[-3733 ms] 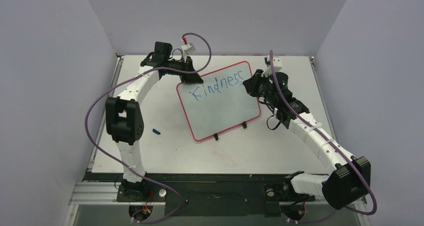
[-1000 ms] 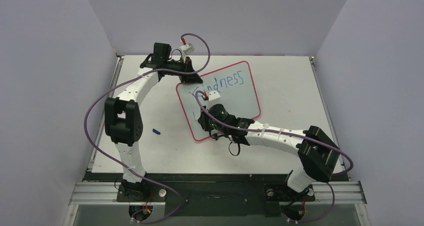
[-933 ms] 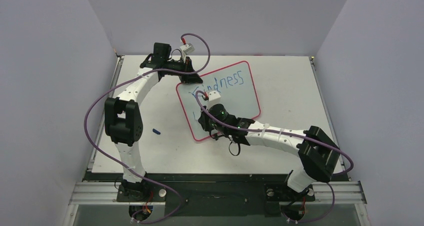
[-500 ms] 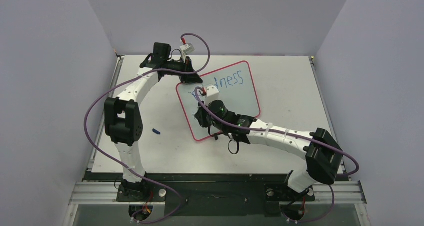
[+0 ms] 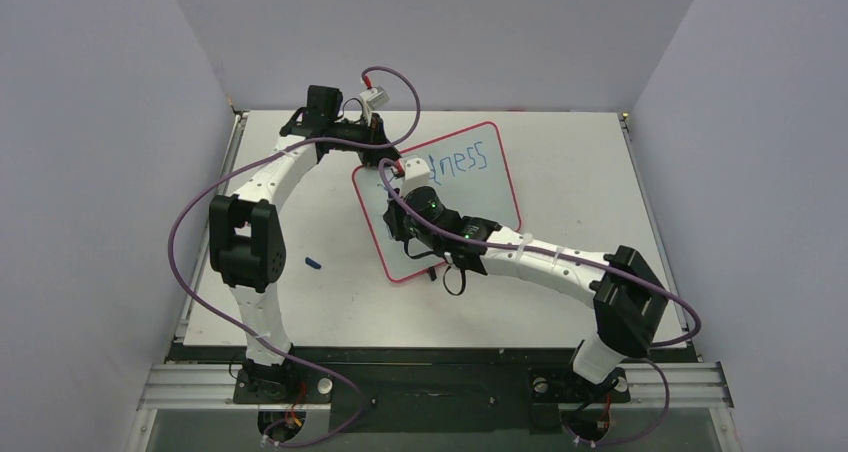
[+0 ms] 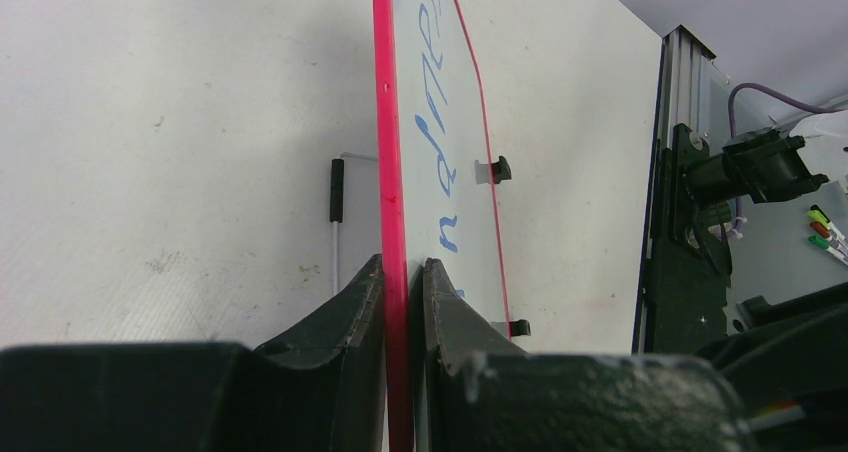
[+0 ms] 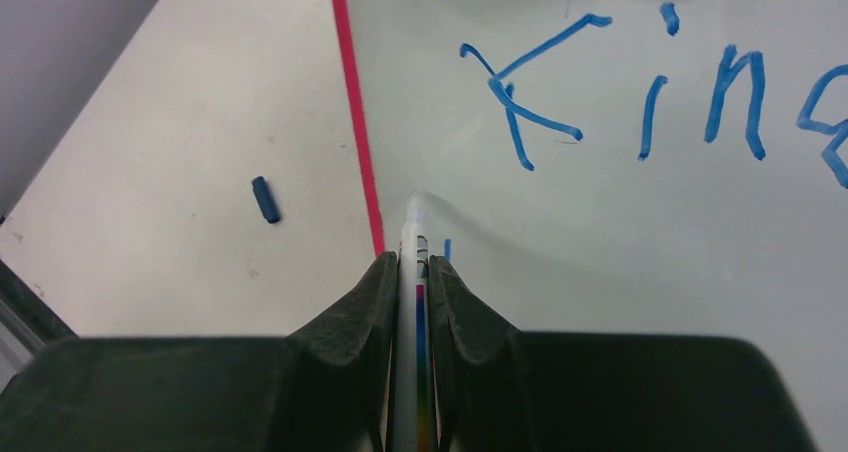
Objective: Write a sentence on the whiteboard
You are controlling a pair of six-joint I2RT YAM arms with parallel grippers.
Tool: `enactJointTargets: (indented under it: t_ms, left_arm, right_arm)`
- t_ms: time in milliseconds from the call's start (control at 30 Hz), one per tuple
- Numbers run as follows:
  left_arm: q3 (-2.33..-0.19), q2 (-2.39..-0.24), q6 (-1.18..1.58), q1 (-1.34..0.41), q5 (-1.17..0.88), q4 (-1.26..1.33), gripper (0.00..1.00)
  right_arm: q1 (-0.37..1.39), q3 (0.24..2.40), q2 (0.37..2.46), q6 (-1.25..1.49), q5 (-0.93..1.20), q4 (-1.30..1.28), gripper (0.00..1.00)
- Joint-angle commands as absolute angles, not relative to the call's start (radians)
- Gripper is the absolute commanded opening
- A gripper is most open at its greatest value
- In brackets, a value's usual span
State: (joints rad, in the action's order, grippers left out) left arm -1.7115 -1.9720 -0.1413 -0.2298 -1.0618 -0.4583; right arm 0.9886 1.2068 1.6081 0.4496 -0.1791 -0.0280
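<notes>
**Both grips closed, pen tip on the board**

My left fingers (image 6: 378,272) are pinched tight on the red rim of the whiteboard (image 5: 490,197), which lies tilted on the counter (image 5: 300,302), its far left corner in my grip. My right fingers (image 7: 390,272) are clamped around a marker (image 7: 413,227). Its tip touches the white surface just inside the left rim, below the "K" of the sentence (image 7: 620,102), with a short blue stroke beside it. A small blue cap (image 7: 265,199) lies on the counter, off the board.

Overhead camera looks down; both wrist cameras closely share the whiteboard (image 5: 490,200).
</notes>
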Motion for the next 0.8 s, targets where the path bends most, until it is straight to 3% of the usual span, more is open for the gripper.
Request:
enactJointTargets:
  t_ms: [0, 767]
  left_arm:
    - [-1.707, -1.949, -0.219, -0.242, -1.078, -0.426, 0.00]
    - [-1.708, -1.952, -0.220, -0.243, -1.075, -0.428, 0.00]
  right_arm:
    - [0.965, 1.223, 1.625, 0.449, -0.199, -0.035, 0.00]
    - [0.951, 1.135, 1.518, 0.467, -0.192, -0.035, 0.00]
